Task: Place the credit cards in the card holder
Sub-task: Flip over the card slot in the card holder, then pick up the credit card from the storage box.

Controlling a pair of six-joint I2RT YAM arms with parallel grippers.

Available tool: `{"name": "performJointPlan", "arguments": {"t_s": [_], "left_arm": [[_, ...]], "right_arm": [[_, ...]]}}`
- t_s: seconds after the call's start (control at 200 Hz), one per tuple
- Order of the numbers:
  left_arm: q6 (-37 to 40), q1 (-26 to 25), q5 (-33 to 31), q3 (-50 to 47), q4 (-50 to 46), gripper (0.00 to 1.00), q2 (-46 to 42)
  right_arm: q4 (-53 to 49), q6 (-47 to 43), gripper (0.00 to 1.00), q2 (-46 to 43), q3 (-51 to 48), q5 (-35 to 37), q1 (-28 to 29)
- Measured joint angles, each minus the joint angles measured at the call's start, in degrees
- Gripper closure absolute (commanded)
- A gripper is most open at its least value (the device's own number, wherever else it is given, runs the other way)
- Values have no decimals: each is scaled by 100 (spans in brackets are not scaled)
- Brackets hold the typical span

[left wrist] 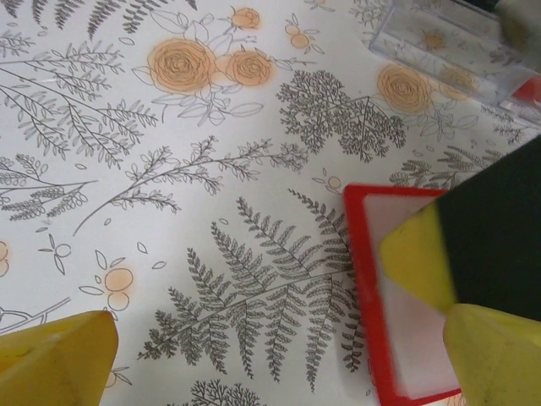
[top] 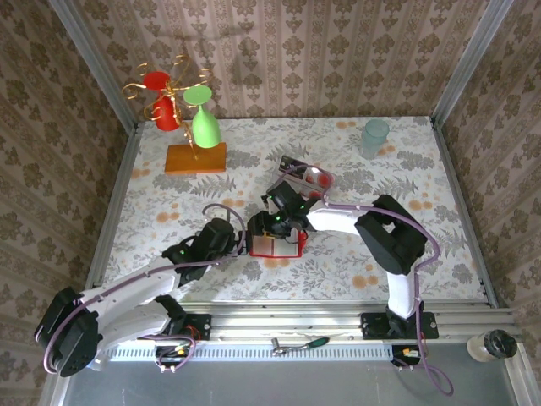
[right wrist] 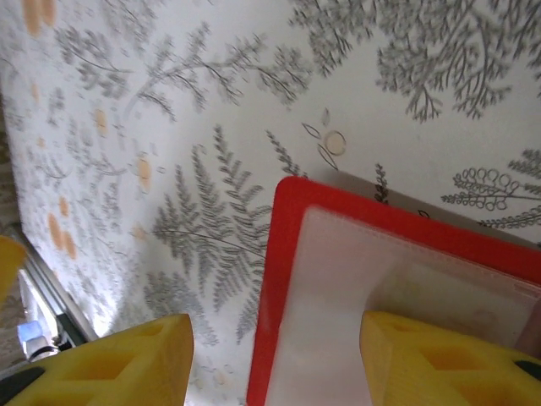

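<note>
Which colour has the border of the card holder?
The card holder has a bright red border around a pale inside; clearest in the right wrist view.

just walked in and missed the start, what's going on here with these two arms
Both arms are at the red card holder, lying open on the table. The right gripper hangs over it, jaws apart, one finger over the pale pocket. The left gripper is alongside, wide open and empty. Cards with red blotches lie in the clear tray.
</note>
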Motion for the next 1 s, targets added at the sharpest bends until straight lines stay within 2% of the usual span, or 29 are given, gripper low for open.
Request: {"name": "performJointPlan", "arguments": {"t_s": [0.44, 0.64, 0.8, 1.0], "left_arm": [[-26, 44, 0, 0, 168, 0, 229], [-24, 50, 9, 2, 262, 0, 442], [-24, 50, 63, 17, 378, 0, 614], [-24, 4, 125, 238, 507, 0, 960]], "right_arm": [[-127, -57, 47, -83, 7, -26, -79], [-197, -195, 56, -507, -131, -26, -210], [-199, -219, 69, -579, -304, -4, -245], [-437, -380, 68, -699, -387, 20, -531]]}}
